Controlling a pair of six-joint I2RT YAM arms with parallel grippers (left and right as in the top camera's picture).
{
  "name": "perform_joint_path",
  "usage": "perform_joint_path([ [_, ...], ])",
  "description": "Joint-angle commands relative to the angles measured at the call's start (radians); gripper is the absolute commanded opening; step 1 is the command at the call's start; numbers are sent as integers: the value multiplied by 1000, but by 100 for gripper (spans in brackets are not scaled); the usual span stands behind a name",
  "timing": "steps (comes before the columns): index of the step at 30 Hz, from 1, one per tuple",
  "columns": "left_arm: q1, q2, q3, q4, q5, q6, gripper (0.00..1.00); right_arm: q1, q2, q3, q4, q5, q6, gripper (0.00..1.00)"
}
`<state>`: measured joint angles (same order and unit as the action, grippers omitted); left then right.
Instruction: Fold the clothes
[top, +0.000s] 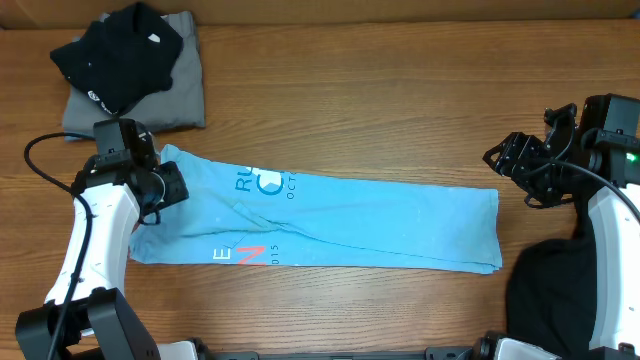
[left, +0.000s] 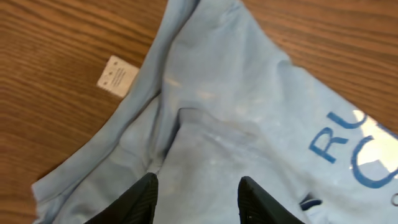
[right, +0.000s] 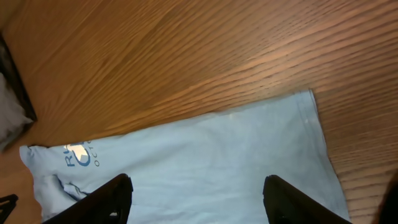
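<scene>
The light blue T-shirt (top: 330, 215) lies across the table as a long folded strip, with printed lettering near its left end. My left gripper (top: 165, 190) hovers over that left end. In the left wrist view its fingers (left: 149, 193) stand apart over the blue cloth (left: 249, 93), with nothing between them. A white label (left: 117, 76) sticks out from the shirt's edge onto the wood. My right gripper (top: 510, 165) hangs open just beyond the strip's right end. The right wrist view shows that gripper (right: 198, 186) held wide above the shirt (right: 205, 149).
A black garment (top: 115, 50) lies on a folded grey one (top: 185, 100) at the back left corner. Another black garment (top: 550, 290) is heaped at the front right, beside the right arm. Bare wood (top: 400, 90) stretches behind the shirt.
</scene>
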<state>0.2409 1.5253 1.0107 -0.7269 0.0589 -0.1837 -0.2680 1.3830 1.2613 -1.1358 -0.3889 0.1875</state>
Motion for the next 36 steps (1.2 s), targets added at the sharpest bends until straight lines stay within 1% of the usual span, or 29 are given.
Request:
perform_joint_path([
  [1, 16, 1, 19, -2, -41, 12, 47, -3, -11, 15, 10, -6, 2, 72],
  [6, 32, 6, 19, 45, -56, 12, 52, -3, -11, 15, 10, -6, 2, 73],
  [9, 41, 18, 19, 86, -46, 11, 52, -3, -11, 15, 9, -6, 2, 73],
  [15, 50, 86, 19, 158, 23, 12, 52, -3, -11, 15, 11, -6, 2, 74],
  [18, 50, 142, 19, 181, 56, 12, 49, -3, -11, 15, 10, -6, 2, 75],
  [23, 50, 219, 19, 232, 100, 12, 41, -3, -11, 15, 9, -6, 2, 75],
  [25, 50, 226, 19, 239, 99, 12, 30, -3, -11, 15, 8, -6, 3, 74],
  [28, 50, 226, 19, 238, 99, 23, 20, -3, -11, 15, 5, -6, 2, 74],
  [30, 50, 226, 19, 235, 99, 50, 13, -3, -11, 15, 6, -6, 2, 74],
  [31, 50, 226, 19, 232, 98, 63, 11, -3, -11, 15, 6, -6, 2, 74],
  [32, 50, 226, 19, 226, 95, 83, 7, -3, -11, 15, 6, -6, 2, 75],
  [33, 50, 226, 19, 218, 94, 95, 4, -3, -11, 15, 7, -6, 2, 75],
  [36, 50, 226, 19, 194, 95, 103, 4, -3, -11, 15, 9, -6, 2, 74],
])
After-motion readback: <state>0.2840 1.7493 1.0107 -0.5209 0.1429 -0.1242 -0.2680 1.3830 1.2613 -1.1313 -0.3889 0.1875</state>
